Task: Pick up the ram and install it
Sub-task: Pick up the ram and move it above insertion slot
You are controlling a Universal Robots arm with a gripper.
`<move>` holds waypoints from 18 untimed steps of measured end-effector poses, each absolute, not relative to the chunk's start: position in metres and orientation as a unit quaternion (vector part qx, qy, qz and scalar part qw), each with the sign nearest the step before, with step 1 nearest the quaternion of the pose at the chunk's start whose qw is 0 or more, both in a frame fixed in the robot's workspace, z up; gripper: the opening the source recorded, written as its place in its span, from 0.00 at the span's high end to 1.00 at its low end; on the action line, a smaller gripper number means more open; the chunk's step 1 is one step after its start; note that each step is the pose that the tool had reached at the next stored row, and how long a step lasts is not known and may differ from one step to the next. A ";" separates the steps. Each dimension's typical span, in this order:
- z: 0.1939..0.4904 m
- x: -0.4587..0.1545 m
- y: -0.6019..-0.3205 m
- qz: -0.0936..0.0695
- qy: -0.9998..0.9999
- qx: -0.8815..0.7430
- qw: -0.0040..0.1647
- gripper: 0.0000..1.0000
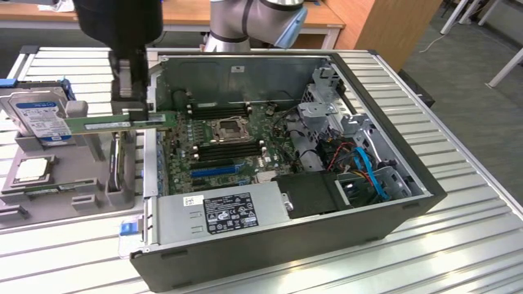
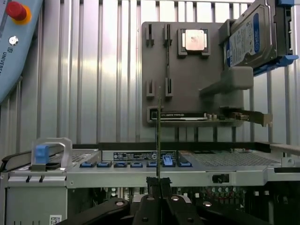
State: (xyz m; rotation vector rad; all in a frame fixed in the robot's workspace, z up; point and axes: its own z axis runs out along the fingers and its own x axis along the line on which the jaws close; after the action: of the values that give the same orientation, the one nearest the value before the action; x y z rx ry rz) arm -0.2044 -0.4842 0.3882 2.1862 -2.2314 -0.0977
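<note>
Fingers [image 1: 133,112] closed on the ram [image 1: 98,123], gripping it a little toward the exterior view's right of its middle; green stick held level in the air, touching nothing else; it hangs over the boundary between the grey holder [image 1: 24,215] and the open computer case [image 1: 343,239], its right end just over the case's side wall; not seated in any slot. Hard drive [image 1: 37,116] stands in the holder behind the stick's left end; processor chip [image 1: 33,168] lies flat nearer the camera; second green stick [image 1: 45,187] sits in the holder just below the chip. Inside the case: black memory slots [image 1: 219,110] on either side of the processor socket [image 1: 229,130]; blue slots [image 1: 214,173]; power supply [image 1: 225,211] at the near wall. Everything rests on the slatted metal desk [image 1: 466,184].

Wrist view: fingers [image 2: 153,184] pinch the ram [image 2: 159,136], seen edge-on as a thin upright line; case rim runs across just beyond; further off, the holder [image 2: 187,84] with processor chip [image 2: 194,40] and hard drive [image 2: 246,37]; pendant [image 2: 14,51] with red button [image 2: 16,10] at one corner.
</note>
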 end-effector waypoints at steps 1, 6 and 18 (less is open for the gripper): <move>0.388 -0.201 -0.484 -0.031 -0.714 0.699 0.008 0.88; 0.388 -0.185 -0.484 -0.032 -0.714 0.699 0.009 0.88; 0.388 -0.144 -0.484 -0.033 -0.714 0.699 0.009 0.88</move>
State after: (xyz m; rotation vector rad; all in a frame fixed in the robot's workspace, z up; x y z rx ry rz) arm -0.1441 -0.4842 0.3882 2.1843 -2.2294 -0.1018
